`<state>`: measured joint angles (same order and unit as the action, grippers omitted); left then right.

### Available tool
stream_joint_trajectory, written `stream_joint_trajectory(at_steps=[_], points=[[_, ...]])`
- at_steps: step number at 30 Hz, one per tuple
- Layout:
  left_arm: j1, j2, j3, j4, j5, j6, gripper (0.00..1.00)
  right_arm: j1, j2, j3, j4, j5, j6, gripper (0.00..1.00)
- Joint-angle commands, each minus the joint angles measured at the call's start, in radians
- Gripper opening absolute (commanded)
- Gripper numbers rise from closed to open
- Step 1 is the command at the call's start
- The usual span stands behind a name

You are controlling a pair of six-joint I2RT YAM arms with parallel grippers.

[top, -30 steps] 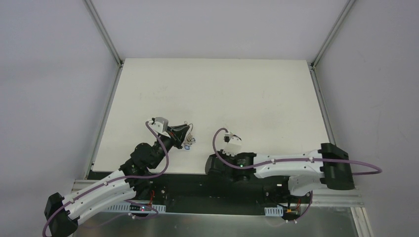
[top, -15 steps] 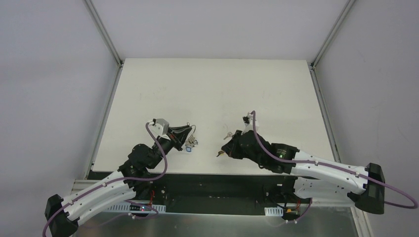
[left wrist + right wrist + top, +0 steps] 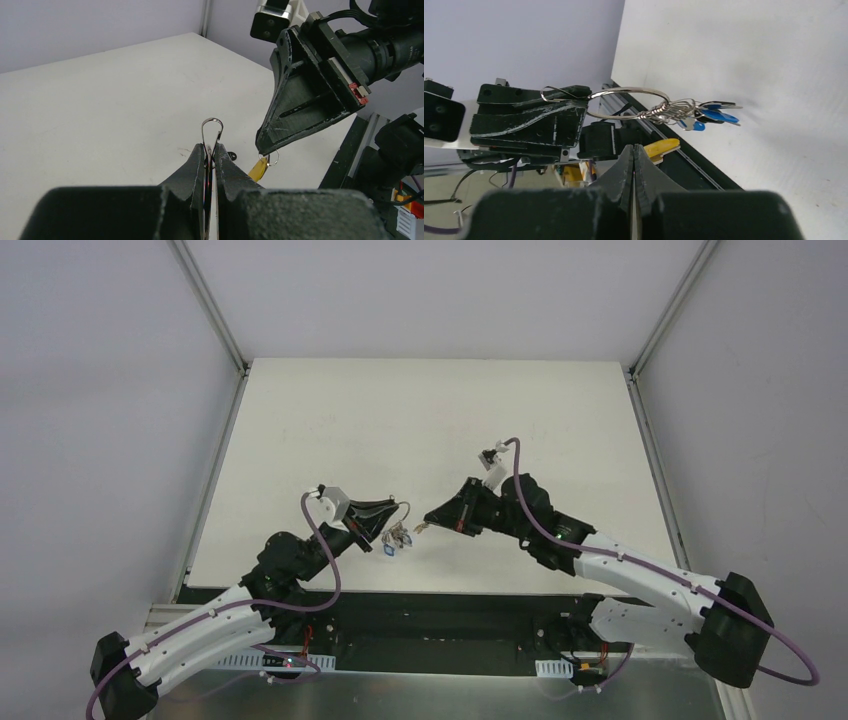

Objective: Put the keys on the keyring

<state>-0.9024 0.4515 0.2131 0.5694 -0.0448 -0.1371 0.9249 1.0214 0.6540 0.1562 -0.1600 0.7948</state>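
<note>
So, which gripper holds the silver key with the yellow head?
The right gripper, yellow key at its fingertips; the left gripper clamps the silver wire keyring.

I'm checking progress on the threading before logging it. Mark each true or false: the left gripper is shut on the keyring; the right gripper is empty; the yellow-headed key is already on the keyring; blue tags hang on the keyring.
1. The left gripper is shut on the keyring. True.
2. The right gripper is empty. False: it is shut on the yellow-headed key.
3. The yellow-headed key is already on the keyring. False: it sits at the right gripper's tips, apart from the ring's wire.
4. Blue tags hang on the keyring. True: they sit in the bunch at the ring's far end from the left gripper.
</note>
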Motion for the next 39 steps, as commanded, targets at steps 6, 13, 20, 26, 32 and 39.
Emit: stream_joint_trajectory(at_steps=[6,13,20,26,32,39], points=[[-0.002,0.006,-0.006,0.14,0.035,0.032,0.0,-0.005,0.078,-0.036,0.397,-0.126,0.138,0.0],[-0.002,0.002,-0.016,0.158,0.043,0.027,0.0,0.007,0.131,-0.038,0.523,-0.11,0.182,0.0],[-0.002,-0.005,-0.025,0.173,0.075,0.023,0.0,0.013,0.188,-0.03,0.62,-0.105,0.226,0.0],[-0.002,-0.008,-0.027,0.18,0.08,0.022,0.0,0.017,0.202,-0.04,0.659,-0.089,0.253,0.0],[-0.002,-0.012,-0.035,0.193,0.079,0.021,0.0,0.018,0.216,-0.047,0.684,-0.076,0.278,0.0],[-0.002,0.0,-0.047,0.243,0.063,0.019,0.0,0.029,0.256,-0.051,0.737,-0.054,0.315,0.0]])
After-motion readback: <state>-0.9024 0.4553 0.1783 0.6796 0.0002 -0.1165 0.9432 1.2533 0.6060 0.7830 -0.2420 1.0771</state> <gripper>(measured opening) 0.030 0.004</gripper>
